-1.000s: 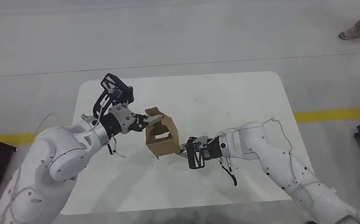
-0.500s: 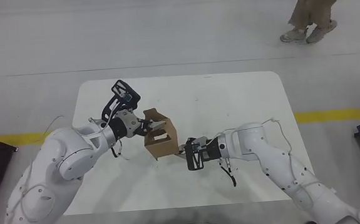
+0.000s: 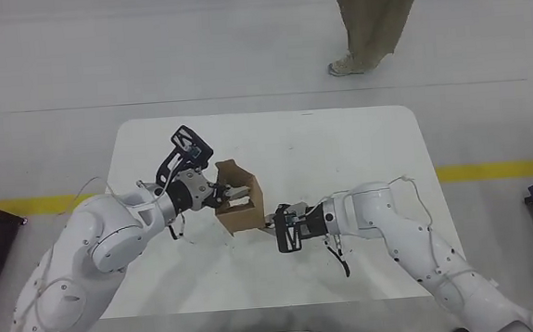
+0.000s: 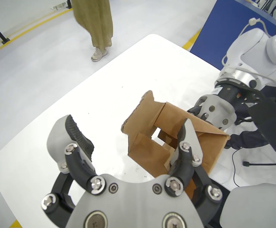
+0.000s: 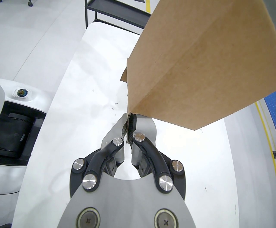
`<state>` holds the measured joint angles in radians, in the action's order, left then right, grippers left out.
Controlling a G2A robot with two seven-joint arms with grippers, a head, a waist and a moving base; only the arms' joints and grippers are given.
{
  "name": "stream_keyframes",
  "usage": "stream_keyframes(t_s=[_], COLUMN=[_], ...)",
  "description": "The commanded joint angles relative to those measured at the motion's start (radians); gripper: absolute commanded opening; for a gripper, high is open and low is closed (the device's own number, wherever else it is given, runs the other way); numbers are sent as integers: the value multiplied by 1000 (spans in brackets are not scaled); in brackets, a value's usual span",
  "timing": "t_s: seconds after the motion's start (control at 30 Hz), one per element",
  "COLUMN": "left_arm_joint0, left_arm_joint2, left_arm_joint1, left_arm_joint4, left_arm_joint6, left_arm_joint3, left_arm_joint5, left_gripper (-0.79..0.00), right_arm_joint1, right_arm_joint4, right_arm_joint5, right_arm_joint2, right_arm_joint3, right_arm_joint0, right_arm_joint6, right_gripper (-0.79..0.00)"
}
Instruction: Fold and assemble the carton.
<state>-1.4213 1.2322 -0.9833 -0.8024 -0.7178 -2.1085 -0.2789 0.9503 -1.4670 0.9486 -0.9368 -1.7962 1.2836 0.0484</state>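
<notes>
A brown carton (image 3: pixel 244 216) is held partly unfolded just above the middle of the white table (image 3: pixel 339 142), its open end with loose flaps turned toward my left arm. My right gripper (image 3: pixel 273 224) is shut on the carton's lower corner edge; the right wrist view shows the pads (image 5: pixel 132 124) pinching the cardboard under the carton (image 5: pixel 194 64). My left gripper (image 4: pixel 127 126) is open at the carton's open end (image 4: pixel 148 149). One finger (image 4: pixel 187 133) stands inside the opening and the other finger (image 4: pixel 73 133) is outside, over bare table. In the top view the left gripper (image 3: pixel 226 196) is at the carton's left side.
A black cable (image 3: pixel 338 259) hangs from the right forearm over the table's near side. The table's far half and right side are bare. A blue panel (image 4: pixel 226 28) stands beyond the table's right edge and a black rack (image 5: pixel 116 15) beyond its left end.
My left gripper has come down and to the right, from beside the carton's raised flap into its open end. The right gripper and carton have barely shifted.
</notes>
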Motion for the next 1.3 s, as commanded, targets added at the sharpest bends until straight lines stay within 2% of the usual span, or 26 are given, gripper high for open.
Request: stream_keyframes(t_s=[0.0,0.23,0.37,0.6,0.63,0.67,0.7,0.77,0.93,1.0,1.27], left_arm_joint0=[8,42,50,54,54,55,55,55,52,46,16], left_arm_joint2=[11,99,142,108,100,92,86,75,74,71,52], left_arm_joint1=[-1,6,10,9,8,8,7,6,6,7,6], left_arm_joint4=[11,19,-35,-119,-118,-121,-116,-110,-89,-95,-83], left_arm_joint6=[14,30,17,14,15,13,14,15,22,18,31], left_arm_joint3=[-8,-26,2,40,44,47,49,47,58,53,41], left_arm_joint5=[2,-39,-9,-20,-27,-35,-40,-56,-84,-96,-111], left_gripper=[0,0,0,0,-31,-179,-268,-397,-406,-459,-446], right_arm_joint1=[0,-2,-3,-3,-3,-3,-3,-4,-4,-4,-1], right_arm_joint4=[6,19,12,2,1,1,1,2,8,11,41], right_arm_joint5=[3,11,17,14,14,12,11,11,12,12,16], right_arm_joint2=[-1,-8,-8,-6,-6,-6,-7,-8,-10,-10,-3], right_arm_joint3=[2,14,12,8,8,8,10,13,22,26,43], right_arm_joint0=[1,3,3,5,5,6,7,8,8,8,-1], right_arm_joint6=[-2,-11,-16,-22,-22,-23,-24,-25,-23,-20,6], right_gripper=[-785,-785,-785,-785,-785,-785,-785,-785,-785,-785,-785])
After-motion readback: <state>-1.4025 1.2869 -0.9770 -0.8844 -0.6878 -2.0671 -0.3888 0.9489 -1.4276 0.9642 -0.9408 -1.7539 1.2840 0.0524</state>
